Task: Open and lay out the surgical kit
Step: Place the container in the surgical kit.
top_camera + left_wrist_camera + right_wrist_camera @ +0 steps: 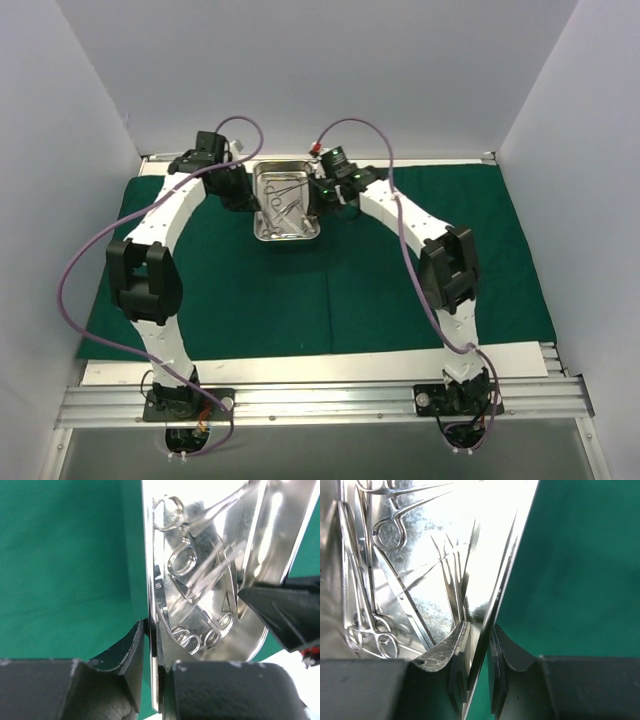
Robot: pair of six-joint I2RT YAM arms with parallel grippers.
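Note:
The dark green drape (pixel 330 290) lies spread flat over the table. The steel tray (pixel 285 238) sits at its far middle, with several silver ring-handled instruments (pixel 287 200) inside. My left gripper (pixel 250 192) is shut on the tray's left rim, which is pinched between its pads in the left wrist view (pixel 151 650). My right gripper (pixel 322 192) is shut on the right rim, which runs between its pads in the right wrist view (pixel 479 655). The instruments (pixel 200 575) lie crossed on the tray floor (pixel 470 520). I cannot tell whether the tray is off the cloth.
White enclosure walls (pixel 90 90) stand on three sides. A bare white strip of table (pixel 330 362) and an aluminium rail (pixel 320 400) run along the near edge. Purple cables (pixel 75 260) loop beside both arms. Green cloth (pixel 580 570) lies on both sides of the tray.

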